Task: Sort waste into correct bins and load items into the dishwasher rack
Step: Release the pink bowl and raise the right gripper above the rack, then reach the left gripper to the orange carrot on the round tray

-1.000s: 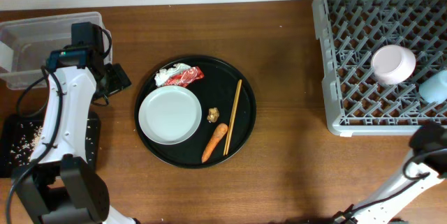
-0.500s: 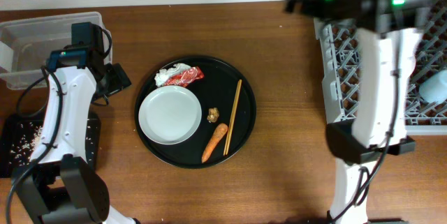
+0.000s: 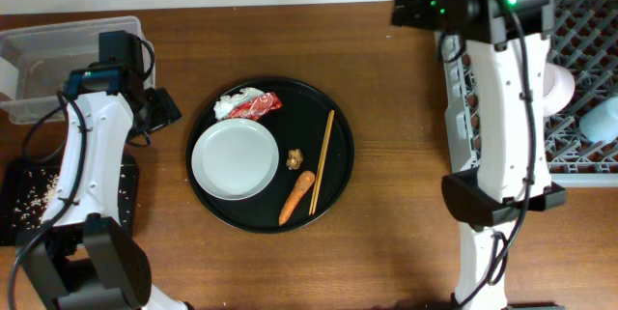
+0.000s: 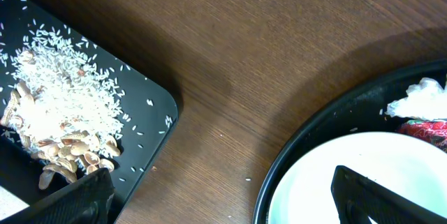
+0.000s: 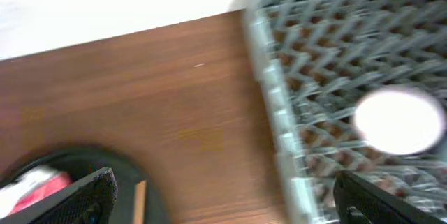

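Note:
A white plate (image 3: 235,158) lies on the round black tray (image 3: 340,122) with a red wrapper (image 3: 259,105), white tissue (image 3: 230,104), a brown lump (image 3: 295,159), a carrot (image 3: 296,197) and chopsticks (image 3: 323,160). Rice-and-nutshell scraps (image 4: 59,109) lie on the flat black tray (image 3: 19,199). The clear tub (image 3: 58,54) is at the far left. The grey rack (image 3: 579,40) holds the pinkish bowl (image 3: 560,88) and blue cup (image 3: 601,119). My left gripper (image 3: 162,107) is open and empty, left of the plate (image 4: 328,182). My right gripper (image 3: 406,3) is open and empty, high beside the rack's left edge (image 5: 279,112).
The right arm stands over the rack's left side and hides part of it. The right wrist view is blurred; it shows the bowl (image 5: 398,121), the wrapper (image 5: 35,185) and a chopstick end (image 5: 140,196). Bare wood lies between round tray and rack.
The right arm rose from the bottom right corner to stand over the rack's left edge, its gripper pointing left. The left arm and the tray's contents have not moved.

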`<act>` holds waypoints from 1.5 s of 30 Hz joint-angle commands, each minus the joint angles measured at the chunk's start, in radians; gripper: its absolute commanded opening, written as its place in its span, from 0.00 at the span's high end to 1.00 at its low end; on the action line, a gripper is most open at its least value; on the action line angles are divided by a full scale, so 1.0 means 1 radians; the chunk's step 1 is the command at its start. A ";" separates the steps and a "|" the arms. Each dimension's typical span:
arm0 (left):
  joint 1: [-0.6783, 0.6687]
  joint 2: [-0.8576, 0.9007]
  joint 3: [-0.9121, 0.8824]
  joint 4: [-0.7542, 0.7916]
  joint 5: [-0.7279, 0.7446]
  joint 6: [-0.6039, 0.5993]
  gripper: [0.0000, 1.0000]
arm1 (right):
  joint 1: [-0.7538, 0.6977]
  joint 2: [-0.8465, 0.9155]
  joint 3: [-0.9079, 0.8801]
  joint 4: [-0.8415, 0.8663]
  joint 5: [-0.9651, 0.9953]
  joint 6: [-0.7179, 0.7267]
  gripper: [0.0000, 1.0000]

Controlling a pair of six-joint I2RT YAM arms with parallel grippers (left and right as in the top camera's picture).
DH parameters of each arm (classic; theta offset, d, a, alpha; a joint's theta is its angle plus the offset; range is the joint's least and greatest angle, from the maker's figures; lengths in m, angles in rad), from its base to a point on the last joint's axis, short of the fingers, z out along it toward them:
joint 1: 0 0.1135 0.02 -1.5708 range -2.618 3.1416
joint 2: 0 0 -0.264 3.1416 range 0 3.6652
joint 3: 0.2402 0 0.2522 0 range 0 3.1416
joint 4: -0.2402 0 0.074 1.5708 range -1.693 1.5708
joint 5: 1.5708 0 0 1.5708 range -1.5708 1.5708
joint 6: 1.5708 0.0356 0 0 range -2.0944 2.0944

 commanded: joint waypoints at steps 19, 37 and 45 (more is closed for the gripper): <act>0.003 0.003 0.010 0.004 -0.001 -0.017 0.01 | -0.475 -0.028 -0.004 -0.006 0.090 -0.076 0.02; -0.097 -0.010 0.010 -0.199 0.752 0.334 0.01 | -0.474 -0.028 -0.004 -0.006 0.089 -0.076 0.02; -0.272 -0.182 0.010 -0.226 0.554 0.336 0.01 | -0.474 -0.028 -0.004 -0.006 0.089 -0.076 0.02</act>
